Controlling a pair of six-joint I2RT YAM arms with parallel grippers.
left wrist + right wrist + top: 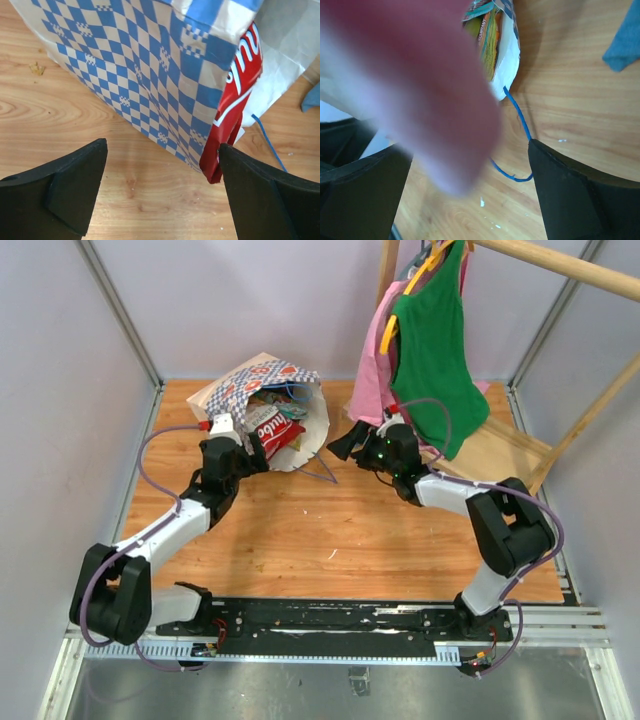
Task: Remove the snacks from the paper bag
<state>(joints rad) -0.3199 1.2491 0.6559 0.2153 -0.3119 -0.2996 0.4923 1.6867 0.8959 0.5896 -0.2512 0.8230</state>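
From above, we saw the paper bag (pixel 262 400) lying on its side at the far left of the worktop (pixel 330 530), its mouth turned toward the right. 1 red packet (pixel 279 432) stuck out of the mouth, with more snacks (pixel 268 398) showing inside. The left jaws stood apart just at the bag's near side and gripped nothing. The right jaws were also apart, near the mouth, with bare wood between them and the bag. 2 garments, green (pixel 435 360) and pink (pixel 372 375), hung from a wooden rack (pixel 560 265) at the far right.

From the left wrist, the jaws were wide open with only worktop between them. The checked bag (pixel 150 75) lay just ahead, and the red packet (pixel 239 95) reached down out of it to the wood, its lower corner just beside 1 jaw. A blue cord (pixel 268 141) lay past it.

From the right wrist, the jaws were wide open and empty. A blurred pink shape (pixel 420 75) hid much of the view; we could not tell what it was. Beyond it we saw the bag's mouth (pixel 509 60), an orange-green packet (pixel 489 35) inside, the cord (pixel 521 117) on the wood, and a blue cloth (pixel 624 42).
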